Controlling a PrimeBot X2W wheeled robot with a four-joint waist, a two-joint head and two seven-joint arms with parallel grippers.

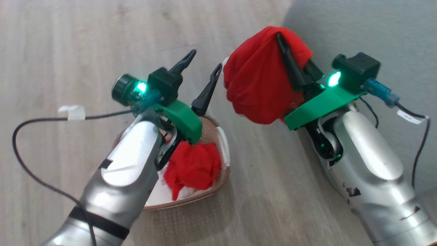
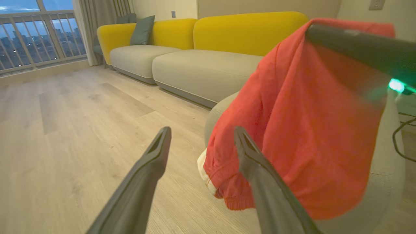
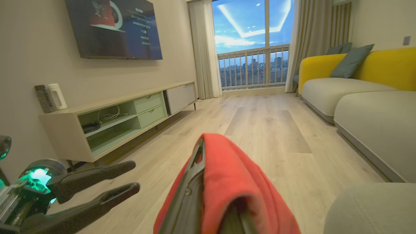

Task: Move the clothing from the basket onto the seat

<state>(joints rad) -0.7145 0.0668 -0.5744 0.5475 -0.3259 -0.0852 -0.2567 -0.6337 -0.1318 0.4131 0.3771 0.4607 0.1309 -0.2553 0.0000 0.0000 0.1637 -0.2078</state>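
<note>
Two red garments lie apart. The lifted garment (image 1: pixel 259 82) hangs from the right hand (image 1: pixel 290 46), whose fingers are closed on the cloth: one finger lies bare on top, the other is mostly buried in folds. The cloth dangles over the floor (image 1: pixel 68 41) at the edge of the seat (image 1: pixel 375 30); whether it touches the seat is unclear. The second garment (image 1: pixel 193 167) sits crumpled in the basket (image 1: pixel 226 164), which is largely hidden by the left forearm (image 1: pixel 129 164). The left hand (image 1: pixel 205 59) holds nothing, its fingers spread wide.

Head downward, wrists level; clothing (image 1: pixel 259 78) close in all
</note>
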